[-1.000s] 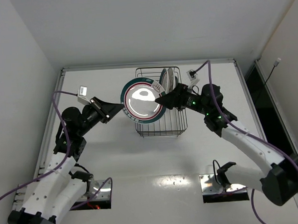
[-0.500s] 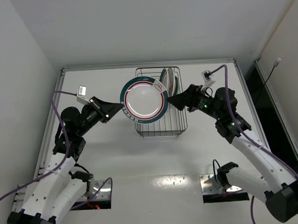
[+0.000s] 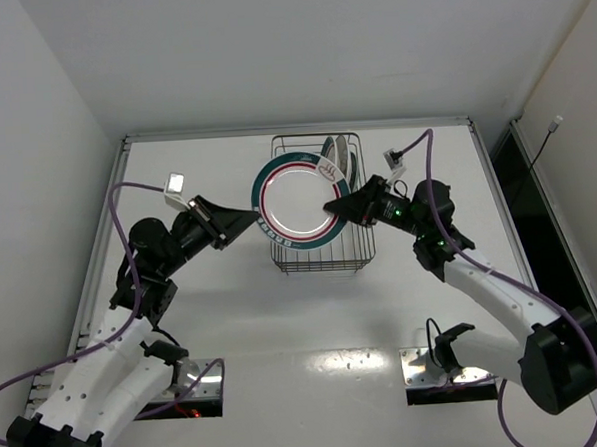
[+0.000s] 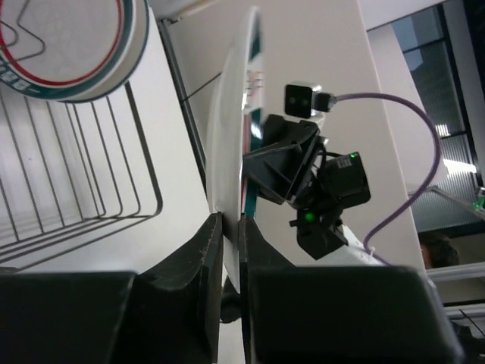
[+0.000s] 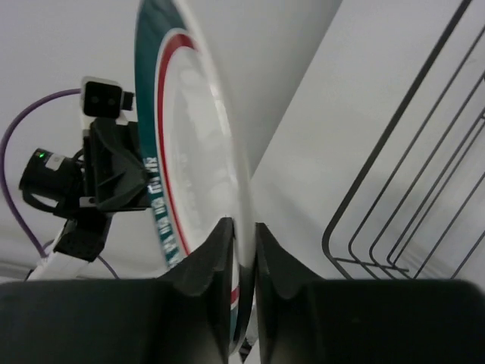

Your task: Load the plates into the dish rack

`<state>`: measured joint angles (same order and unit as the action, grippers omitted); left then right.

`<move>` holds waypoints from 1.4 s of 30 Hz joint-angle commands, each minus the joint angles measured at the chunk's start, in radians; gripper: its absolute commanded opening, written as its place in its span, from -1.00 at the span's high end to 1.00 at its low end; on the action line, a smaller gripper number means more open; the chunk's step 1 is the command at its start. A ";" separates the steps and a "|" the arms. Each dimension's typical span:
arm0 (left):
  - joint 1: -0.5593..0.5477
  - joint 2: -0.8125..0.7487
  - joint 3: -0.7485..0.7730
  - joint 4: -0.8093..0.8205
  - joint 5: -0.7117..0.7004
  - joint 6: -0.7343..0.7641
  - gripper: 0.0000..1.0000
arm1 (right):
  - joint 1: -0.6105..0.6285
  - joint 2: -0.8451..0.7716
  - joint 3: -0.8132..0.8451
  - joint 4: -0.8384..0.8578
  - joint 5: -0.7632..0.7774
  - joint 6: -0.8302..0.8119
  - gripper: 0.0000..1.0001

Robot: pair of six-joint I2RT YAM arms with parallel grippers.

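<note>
A white plate [image 3: 297, 204] with a teal-and-red rim band hangs upright over the dish rack [image 3: 322, 259], a dark wire basket. My left gripper [image 3: 256, 217] is shut on its left rim and my right gripper [image 3: 328, 206] is shut on its right rim. The left wrist view shows the plate [image 4: 227, 136] edge-on between my shut jaws [image 4: 229, 227]. In the right wrist view the plate's rim [image 5: 189, 152] sits pinched in the right gripper [image 5: 244, 235]. Three other plates [image 3: 338, 158] stand at the rack's far end; one of them [image 4: 68, 38] shows in the left wrist view.
The rack's wires [image 5: 409, 189] lie just below and behind the held plate. The table's raised back edge [image 3: 294, 130] runs behind the rack. White walls close in left and right. Two metal base plates [image 3: 441, 371] sit at the near edge.
The right gripper, open and drawn back from the plate half a second ago, has returned and shut on its right rim. The plate has shifted slightly right with the left gripper.
</note>
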<state>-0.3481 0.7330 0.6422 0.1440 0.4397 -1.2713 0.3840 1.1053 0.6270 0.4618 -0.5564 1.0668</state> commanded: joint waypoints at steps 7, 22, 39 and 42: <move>0.017 0.052 0.135 -0.281 -0.057 0.246 -0.12 | -0.004 -0.068 0.199 -0.277 0.287 -0.140 1.00; 0.026 0.049 0.318 -0.802 -0.935 0.650 -0.57 | 0.249 0.428 0.933 -1.025 1.294 -0.497 1.00; 0.026 -0.107 0.134 -0.727 -0.987 0.671 -0.61 | 0.322 0.837 1.261 -1.097 1.518 -0.594 1.00; 0.026 -0.107 0.134 -0.739 -0.987 0.662 -0.61 | 0.322 0.890 1.293 -1.097 1.495 -0.585 1.00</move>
<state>-0.3275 0.6220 0.7750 -0.6136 -0.5259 -0.6147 0.7086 1.9640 1.8488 -0.6636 0.8982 0.4896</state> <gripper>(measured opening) 0.807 0.066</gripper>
